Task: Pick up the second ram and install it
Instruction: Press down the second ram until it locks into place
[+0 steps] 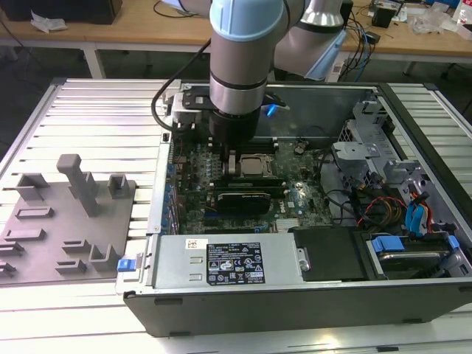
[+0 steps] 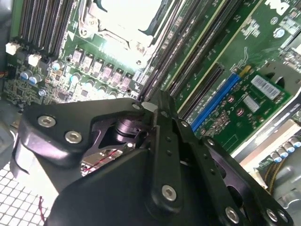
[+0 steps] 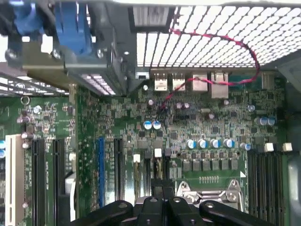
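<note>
My gripper hangs low over the motherboard inside the open computer case, at the end of the memory slots toward the exterior view's left, beside the silver CPU socket. In both wrist views its black fingers are pressed together, and their tips sit over the dark slots with white end clips. A long dark stick, apparently a ram, stands in the slots just in front of the socket. I cannot tell whether the fingertips touch it or whether it is the second ram.
A black block-shaped card lies in front of the slots. The power supply bounds the near side, and drive cages with cables fill the exterior view's right. A grey fixture sits outside the case at the left.
</note>
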`<state>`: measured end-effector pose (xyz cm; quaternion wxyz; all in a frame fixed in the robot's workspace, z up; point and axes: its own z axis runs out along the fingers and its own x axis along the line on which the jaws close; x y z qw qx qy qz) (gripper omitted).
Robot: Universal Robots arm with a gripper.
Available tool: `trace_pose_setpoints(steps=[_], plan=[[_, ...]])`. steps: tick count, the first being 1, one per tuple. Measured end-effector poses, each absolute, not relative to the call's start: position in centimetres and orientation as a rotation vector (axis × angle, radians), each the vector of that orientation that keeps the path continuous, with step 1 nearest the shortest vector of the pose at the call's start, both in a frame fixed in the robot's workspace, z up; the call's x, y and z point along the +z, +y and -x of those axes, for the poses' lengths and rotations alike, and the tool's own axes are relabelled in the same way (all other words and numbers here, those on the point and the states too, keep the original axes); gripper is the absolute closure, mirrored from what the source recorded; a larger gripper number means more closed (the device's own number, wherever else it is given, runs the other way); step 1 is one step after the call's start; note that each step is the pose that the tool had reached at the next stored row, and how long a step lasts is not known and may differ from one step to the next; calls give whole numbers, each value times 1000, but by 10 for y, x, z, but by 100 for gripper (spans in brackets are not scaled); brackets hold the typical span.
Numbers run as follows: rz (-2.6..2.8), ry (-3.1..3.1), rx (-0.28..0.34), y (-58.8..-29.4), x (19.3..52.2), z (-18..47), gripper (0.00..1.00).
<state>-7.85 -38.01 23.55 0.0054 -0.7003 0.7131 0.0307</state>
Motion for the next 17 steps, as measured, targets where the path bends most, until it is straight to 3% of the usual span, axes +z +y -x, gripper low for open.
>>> trace_pose_setpoints(steps=[17], plan=[[2193,2233,102,-380,237,52,89]])
